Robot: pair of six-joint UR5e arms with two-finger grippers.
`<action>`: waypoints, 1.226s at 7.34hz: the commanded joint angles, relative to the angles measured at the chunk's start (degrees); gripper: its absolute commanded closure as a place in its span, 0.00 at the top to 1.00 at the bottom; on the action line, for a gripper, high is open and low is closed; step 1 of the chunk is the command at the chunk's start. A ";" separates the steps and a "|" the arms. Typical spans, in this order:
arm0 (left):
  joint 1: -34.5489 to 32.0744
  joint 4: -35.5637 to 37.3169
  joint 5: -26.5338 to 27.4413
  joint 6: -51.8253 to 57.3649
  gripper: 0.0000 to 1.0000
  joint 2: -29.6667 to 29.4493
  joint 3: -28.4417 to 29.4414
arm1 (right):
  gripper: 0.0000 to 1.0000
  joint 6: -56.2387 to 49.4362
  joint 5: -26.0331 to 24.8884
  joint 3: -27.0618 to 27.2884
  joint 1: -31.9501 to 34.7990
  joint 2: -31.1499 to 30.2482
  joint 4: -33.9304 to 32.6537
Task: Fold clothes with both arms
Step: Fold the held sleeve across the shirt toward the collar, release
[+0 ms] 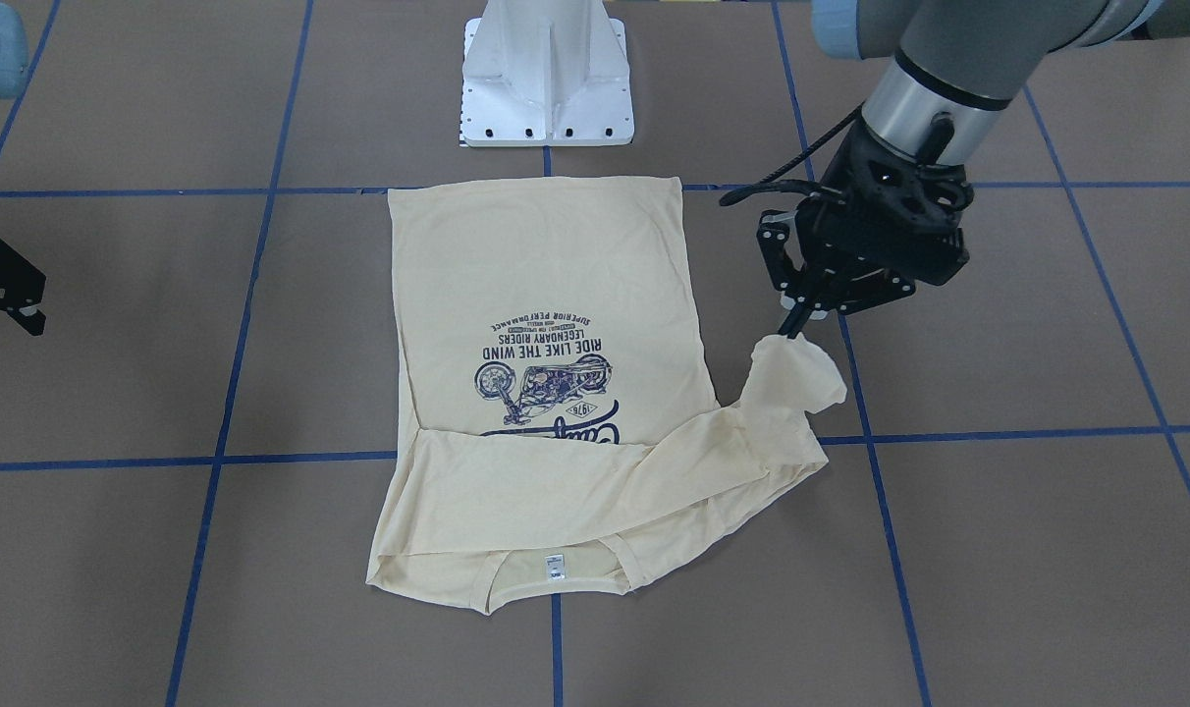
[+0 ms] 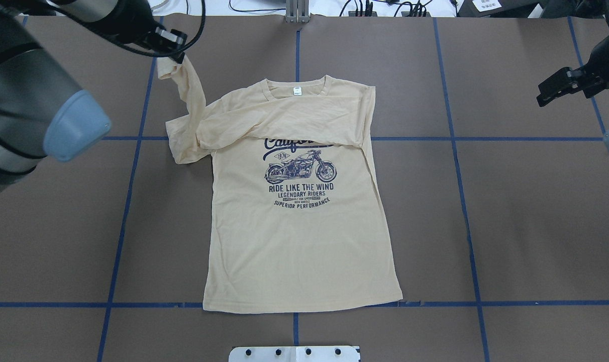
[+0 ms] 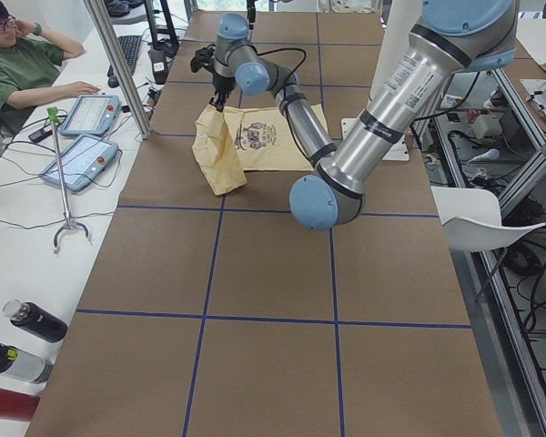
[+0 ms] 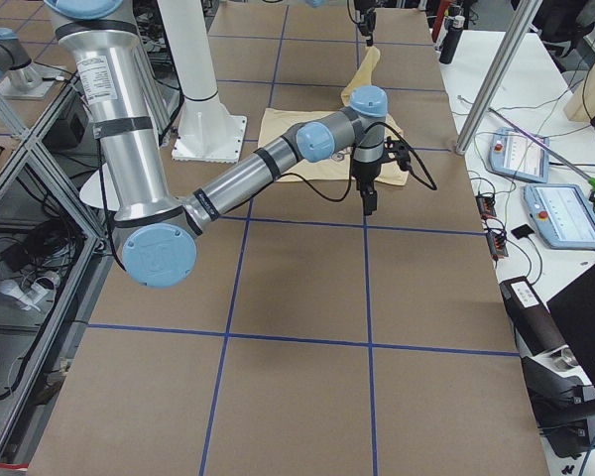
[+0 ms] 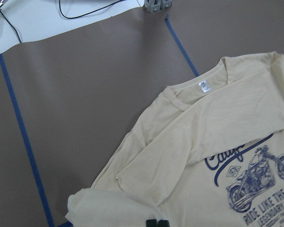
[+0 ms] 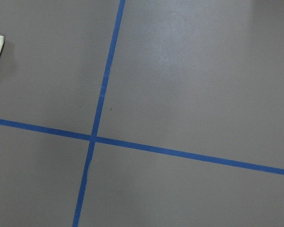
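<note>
The cream-yellow shirt point(image 2: 299, 241) lies flat on the brown table, print side up, neckline and white label toward the far edge. One sleeve is folded across the chest, covering the top of the print. The other sleeve point(image 2: 184, 100) is lifted off the table, and my left gripper point(image 2: 176, 53) is shut on its cuff. Facing the robot, that gripper point(image 1: 789, 329) hangs beside the shirt with the sleeve point(image 1: 791, 378) drooping from it. The left wrist view shows the shirt point(image 5: 227, 142) below. My right gripper point(image 2: 550, 93) hovers open, far to the shirt's right, holding nothing.
The white pedestal base point(image 1: 546, 79) stands at the table's near edge by the shirt's hem. Blue tape lines point(image 6: 92, 138) grid the tabletop. A person point(image 3: 18, 64) sits at a side desk with tablets and cables. Bottles point(image 3: 32, 320) lie on that desk.
</note>
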 commanded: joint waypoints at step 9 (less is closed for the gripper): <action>20.16 -19.98 13.39 -38.87 1.00 -35.09 49.95 | 1.00 1.32 0.00 -0.09 -0.09 0.20 0.07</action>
